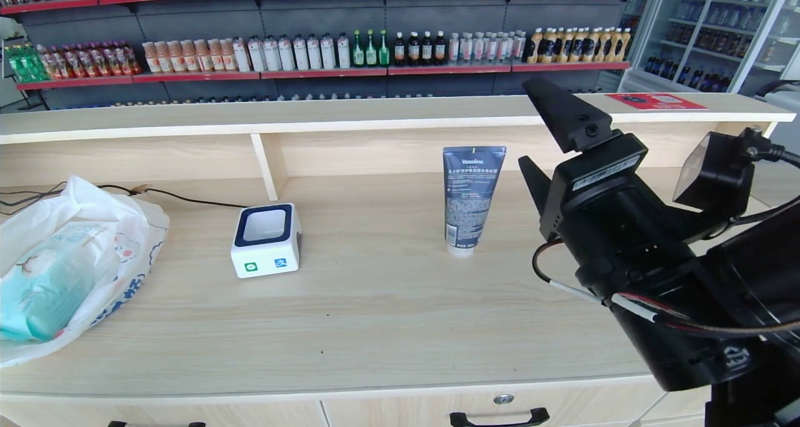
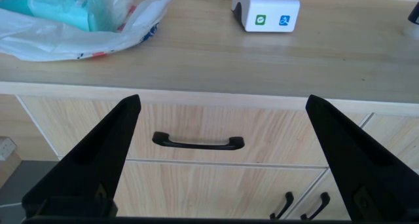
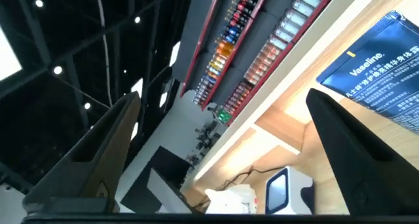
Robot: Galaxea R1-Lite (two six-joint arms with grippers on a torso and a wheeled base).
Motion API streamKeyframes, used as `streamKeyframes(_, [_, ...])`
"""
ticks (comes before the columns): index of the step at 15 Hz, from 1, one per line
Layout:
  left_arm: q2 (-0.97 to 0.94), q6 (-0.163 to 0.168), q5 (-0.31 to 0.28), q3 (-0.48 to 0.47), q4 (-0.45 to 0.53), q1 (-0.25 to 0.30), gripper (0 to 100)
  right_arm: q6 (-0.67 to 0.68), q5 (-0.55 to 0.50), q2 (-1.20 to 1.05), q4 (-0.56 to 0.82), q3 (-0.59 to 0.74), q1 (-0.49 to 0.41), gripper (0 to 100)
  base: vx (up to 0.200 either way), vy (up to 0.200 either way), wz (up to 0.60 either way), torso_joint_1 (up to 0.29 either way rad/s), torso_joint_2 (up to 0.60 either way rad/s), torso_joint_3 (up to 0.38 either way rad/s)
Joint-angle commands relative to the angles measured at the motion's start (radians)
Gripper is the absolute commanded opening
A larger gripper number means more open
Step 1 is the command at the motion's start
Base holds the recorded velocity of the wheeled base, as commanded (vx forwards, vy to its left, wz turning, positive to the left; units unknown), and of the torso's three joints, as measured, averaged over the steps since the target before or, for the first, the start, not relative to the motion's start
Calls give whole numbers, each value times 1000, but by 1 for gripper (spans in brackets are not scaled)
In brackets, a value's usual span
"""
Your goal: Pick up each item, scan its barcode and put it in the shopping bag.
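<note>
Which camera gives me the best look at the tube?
Head view: the whole tube stands upright on the counter. Right wrist view catches just part of it; left wrist view faces the scanner and bag.

Head camera above counter [image 1: 375,314], left wrist low facing drawers [image 2: 196,119], right wrist upward, scanner [image 1: 265,239] shared

Worktop [image 1: 375,314]: shopping bag [image 1: 94,227] at far left, a pack [image 1: 50,283] lying in it. Scanner [image 1: 265,239] right of the bag, apart from it. Tube [image 1: 472,195] stands upright right of the scanner, farther back. My right end effector [image 1: 525,122] hangs just right of the tube. My left end effector [image 2: 222,103] sits before the drawers [image 2: 216,122], below the worktop's front edge.
</note>
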Motion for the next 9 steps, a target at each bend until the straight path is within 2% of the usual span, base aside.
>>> streamKeyframes(1, [0,0,0,0,0,1,100,-83,60,-40,-1,62,0,100,0,0,0,0,0,0])
streamKeyframes(3, [0,0,0,0,0,1,100,-184,152,-52,-1,69,-7,100,0,0,0,0,0,0])
streamKeyframes(9, [0,0,0,0,0,1,100,-210,162,-35,-1,76,-7,100,0,0,0,0,0,0])
